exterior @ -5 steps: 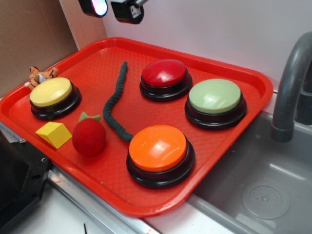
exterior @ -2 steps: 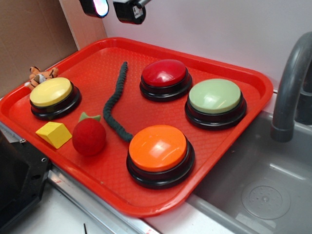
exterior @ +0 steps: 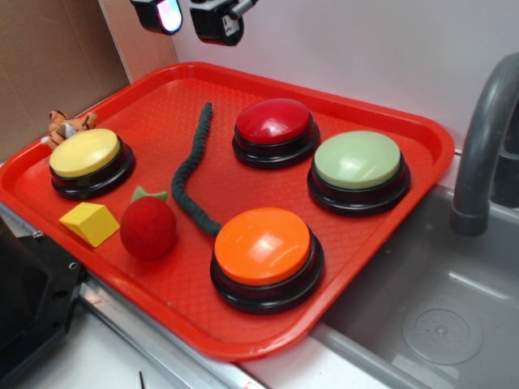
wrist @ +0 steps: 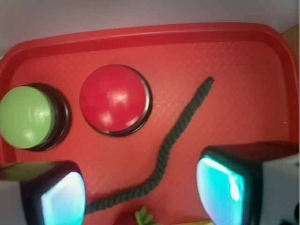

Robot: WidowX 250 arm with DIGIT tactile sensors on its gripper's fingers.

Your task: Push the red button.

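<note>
- The tool is hanging high over the far side of the red tray, its two glowing pads standing wide apart with nothing between them.
- In the wrist view, the red button is sitting at about eleven o'clock from the gap between the pads, clear of both and untouched.
- In the exterior view, the tool is showing only at the top edge, at about eleven o'clock from the red button, which is resting on the far middle of the tray.
- The green button is sitting just beside the red button at about four o'clock, not touching it.
- The dark green rope is lying in a curve at nine o'clock from the red button, apart from it.
- The orange button is sitting near the tray's front rim.
- The fuzzy red ball and yellow block are lying side by side at the front left; whether they touch is unclear.
- The yellow button is sitting at the left.
- A grey faucet is rising over a sink at three o'clock of the tray.
</note>
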